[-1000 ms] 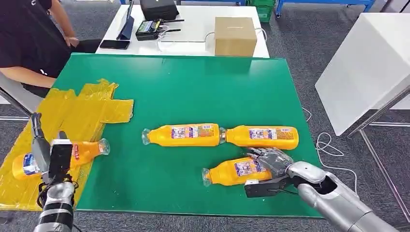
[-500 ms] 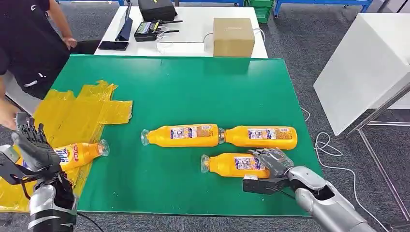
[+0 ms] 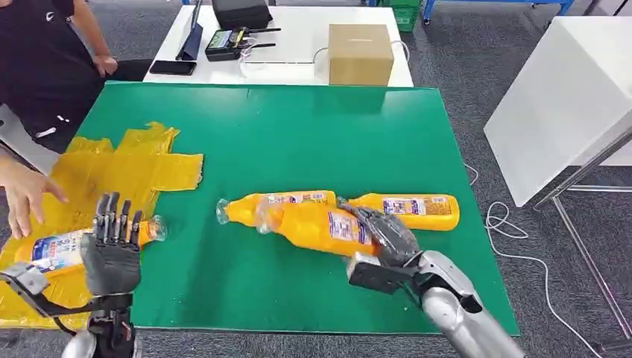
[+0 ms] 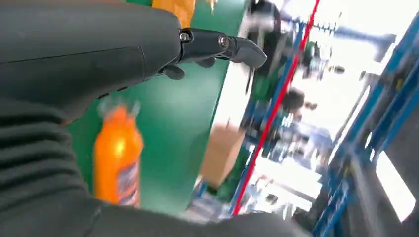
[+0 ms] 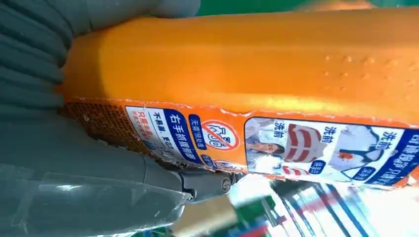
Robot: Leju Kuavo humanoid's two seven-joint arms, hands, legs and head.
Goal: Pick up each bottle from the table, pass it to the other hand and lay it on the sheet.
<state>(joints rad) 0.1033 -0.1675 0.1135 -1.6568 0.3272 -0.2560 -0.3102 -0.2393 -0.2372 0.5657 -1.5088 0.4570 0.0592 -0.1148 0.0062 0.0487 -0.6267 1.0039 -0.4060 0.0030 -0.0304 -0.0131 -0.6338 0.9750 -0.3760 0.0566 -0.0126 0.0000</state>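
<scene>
My right hand grips an orange bottle by its base and holds it lifted above the green table, cap pointing left. The right wrist view shows that bottle's label close up against my fingers. Two more orange bottles lie behind it end to end, one partly hidden and one to the right. A fourth bottle lies on the yellow sheet at the left. My left hand is raised over the sheet's near end, fingers straight and apart, holding nothing.
A person's hand reaches over the sheet from the left edge. Behind the green table stands a white table with a cardboard box, a phone and electronics. Another white table stands at the right, with cables on the floor.
My right hand has lifted the near bottle off the table and carried it leftward. My left hand has moved sideways and turned with its fingers spread. The person's hand has come in over the sheet.
</scene>
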